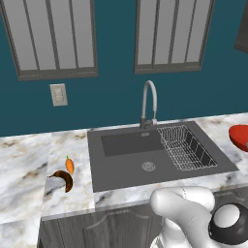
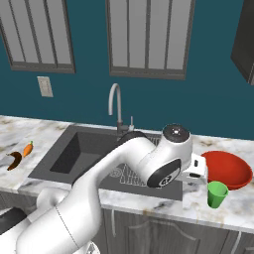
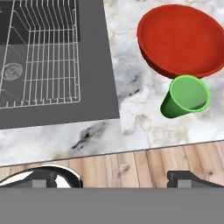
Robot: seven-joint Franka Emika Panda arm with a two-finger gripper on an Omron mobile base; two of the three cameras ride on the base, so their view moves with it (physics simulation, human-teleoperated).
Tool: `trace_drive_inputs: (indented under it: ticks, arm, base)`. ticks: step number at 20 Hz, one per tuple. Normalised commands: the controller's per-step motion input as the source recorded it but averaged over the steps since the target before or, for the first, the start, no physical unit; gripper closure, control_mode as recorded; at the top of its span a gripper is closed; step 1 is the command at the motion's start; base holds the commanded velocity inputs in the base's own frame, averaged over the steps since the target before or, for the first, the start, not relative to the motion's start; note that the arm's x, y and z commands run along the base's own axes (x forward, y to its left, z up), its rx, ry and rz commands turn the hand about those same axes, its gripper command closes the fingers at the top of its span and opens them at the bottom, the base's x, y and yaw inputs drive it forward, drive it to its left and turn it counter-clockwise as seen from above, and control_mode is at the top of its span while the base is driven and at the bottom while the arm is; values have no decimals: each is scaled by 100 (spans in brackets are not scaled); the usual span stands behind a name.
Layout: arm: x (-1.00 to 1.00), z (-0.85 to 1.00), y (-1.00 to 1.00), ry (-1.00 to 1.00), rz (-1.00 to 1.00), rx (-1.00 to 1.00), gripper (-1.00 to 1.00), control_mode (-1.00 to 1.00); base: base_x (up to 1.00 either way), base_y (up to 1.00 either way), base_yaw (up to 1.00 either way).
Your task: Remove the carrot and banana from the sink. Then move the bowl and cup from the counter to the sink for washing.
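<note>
Already the small orange carrot with a green top (image 1: 69, 165) and the curved dark brown banana (image 1: 63, 179) lie on the white-grey marble desk (image 1: 24, 164), left of the dark grey rectangular sink (image 1: 121, 169), so the first half of the task looks finished. The basin holds just its wire rack (image 1: 186, 147) and the round drain.

The step in hand seems to be the approach to the dishes. The wide shallow red bowl (image 3: 181, 39) and the small green tapered cup (image 3: 187, 96) stand on the desk right of the sink, the cup just in front of the bowl, very near it. The fingers (image 3: 188, 177) are spread wide and hold nothing.

Next, I think, the hand must come down over one dish, probably the cup, close on its rim or wall, then carry it left into the basin.
</note>
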Motion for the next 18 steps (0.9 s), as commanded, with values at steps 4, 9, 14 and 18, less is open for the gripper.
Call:
trace_drive_inputs:
  ticks: [4, 9, 14, 18]
  arm:
    - [6, 0, -22, 1, 0, -6, -100, -100]
    - [8, -2, -18, 0, 0, 0, -100, -100]
    - [17, -4, -16, 6, 1, 0, -100, -100]
    - [18, -5, -7, 12, 0, -5, -100, -100]
  base:
    - [0, 0, 0]
    - [0, 0, 0]
    - [0, 0, 0]
    - [0, 0, 0]
